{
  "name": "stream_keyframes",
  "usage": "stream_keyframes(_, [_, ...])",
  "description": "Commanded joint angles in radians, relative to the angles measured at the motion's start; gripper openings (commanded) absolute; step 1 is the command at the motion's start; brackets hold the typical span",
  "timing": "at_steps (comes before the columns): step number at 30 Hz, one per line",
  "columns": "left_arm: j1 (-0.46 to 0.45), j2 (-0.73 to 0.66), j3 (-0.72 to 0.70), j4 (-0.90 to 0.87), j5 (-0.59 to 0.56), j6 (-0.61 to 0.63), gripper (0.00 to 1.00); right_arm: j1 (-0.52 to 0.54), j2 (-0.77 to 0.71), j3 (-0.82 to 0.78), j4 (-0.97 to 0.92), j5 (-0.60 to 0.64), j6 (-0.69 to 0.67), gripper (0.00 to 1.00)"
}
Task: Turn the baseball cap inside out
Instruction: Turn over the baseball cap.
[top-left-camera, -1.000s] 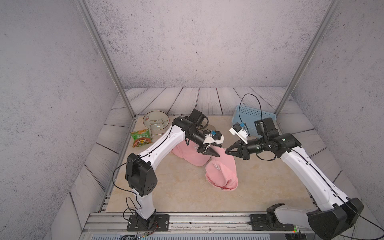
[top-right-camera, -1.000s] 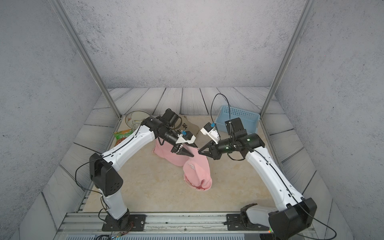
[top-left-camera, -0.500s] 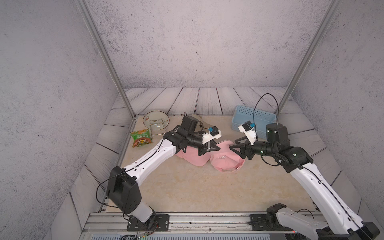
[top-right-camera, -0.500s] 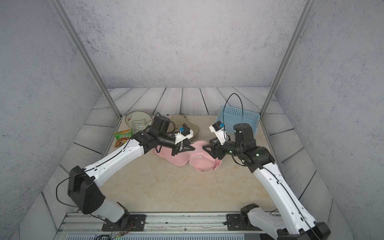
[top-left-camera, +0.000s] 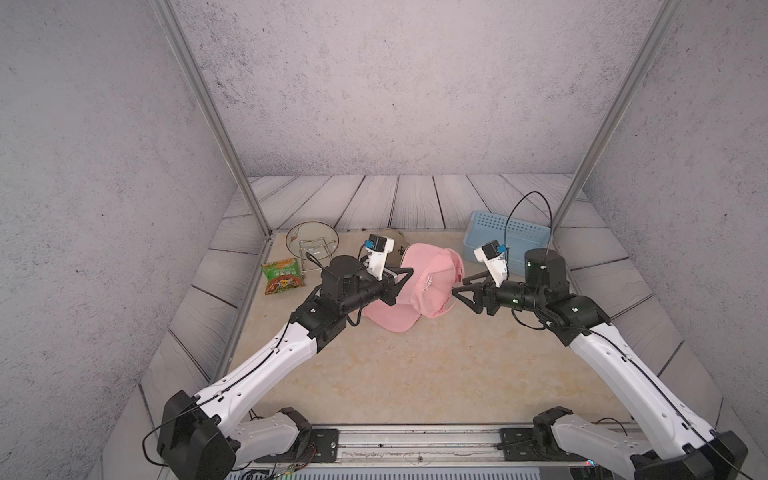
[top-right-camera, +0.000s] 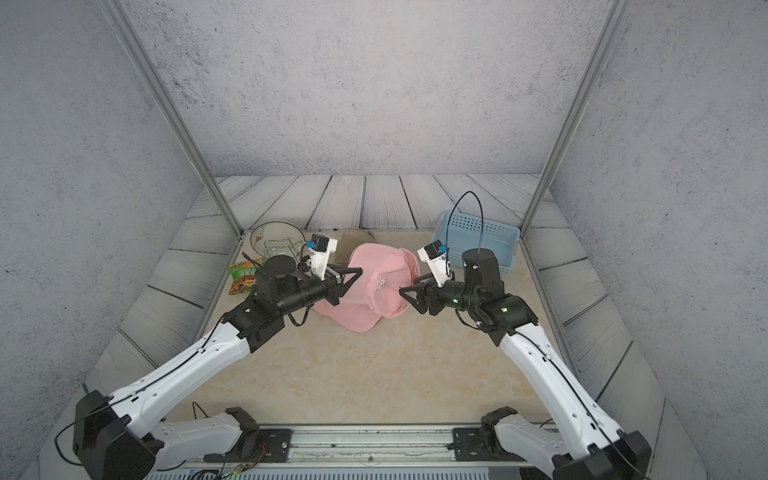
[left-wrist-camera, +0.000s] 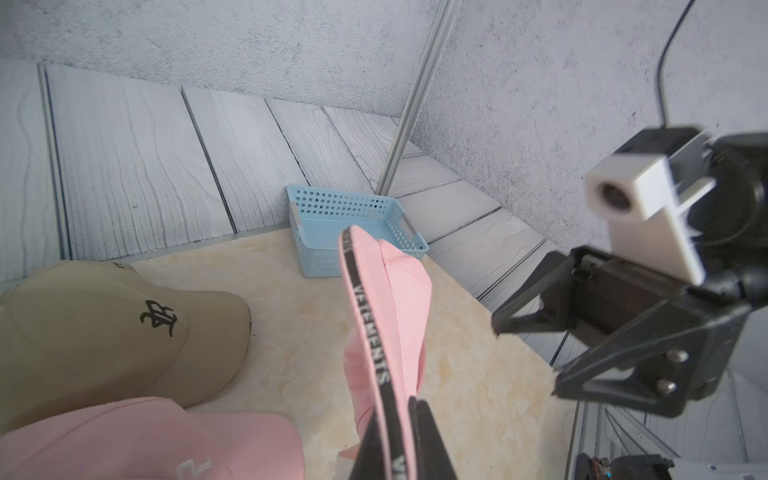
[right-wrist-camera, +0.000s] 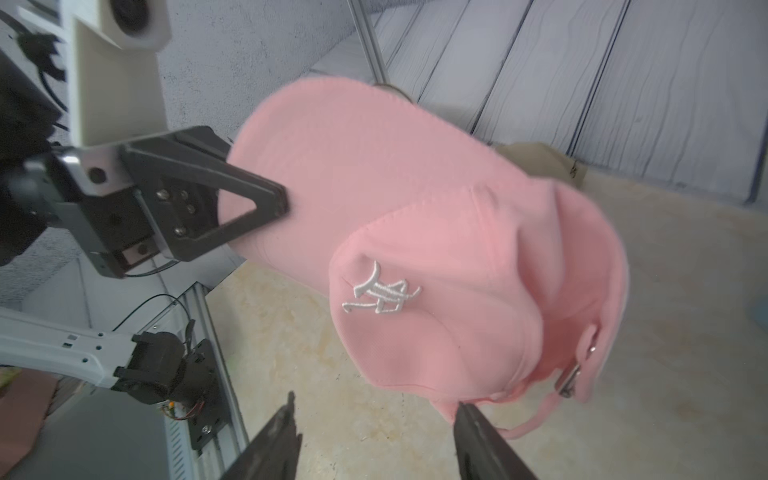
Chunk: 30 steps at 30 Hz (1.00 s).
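Note:
The pink baseball cap (top-left-camera: 428, 282) (top-right-camera: 382, 282) is at mid-table in both top views, dome and white logo facing out and its brim (left-wrist-camera: 145, 440) above the table. My left gripper (top-left-camera: 409, 272) (left-wrist-camera: 395, 415) is shut on the cap's brim, pinching the black lettered edge. On the cap's other side, my right gripper (top-left-camera: 458, 286) (right-wrist-camera: 376, 405) stands open and holds nothing. One of its fingertips (right-wrist-camera: 467, 415) is at the cap's lower rear edge, near the strap buckle (right-wrist-camera: 575, 374).
A tan cap (left-wrist-camera: 104, 328) lies just behind the pink one. A blue perforated basket (top-left-camera: 511, 239) stands at the back right. A glass dish on a wire rack (top-left-camera: 311, 243) and a green snack packet (top-left-camera: 282, 280) are at the back left.
The right gripper has opened and let go of the cap. The left gripper has closed on the brim's edge. The left arm rose, and the cap went from hanging to being held dome-out.

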<state>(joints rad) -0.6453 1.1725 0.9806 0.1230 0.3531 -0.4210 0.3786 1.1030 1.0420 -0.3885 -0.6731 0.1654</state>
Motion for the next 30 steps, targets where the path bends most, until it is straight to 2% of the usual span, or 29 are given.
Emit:
stream_keyframes(1, [0.003,-0.038,-0.012,0.112,-0.031,-0.133,0.0,0.001,0.036,-0.04,0.126,-0.113,0.127,0.61])
stream_keyframes(6, [0.003,-0.051,-0.04,0.163,-0.022,-0.187,0.0,0.002,0.098,-0.053,0.166,-0.062,0.178,0.59])
stream_keyframes(17, [0.003,-0.046,-0.029,0.151,0.022,-0.183,0.0,0.002,0.136,-0.048,0.144,0.131,0.191,0.62])
stream_keyframes(30, [0.003,-0.026,-0.007,0.17,0.102,-0.198,0.0,0.002,0.15,-0.066,0.195,0.146,0.193,0.65])
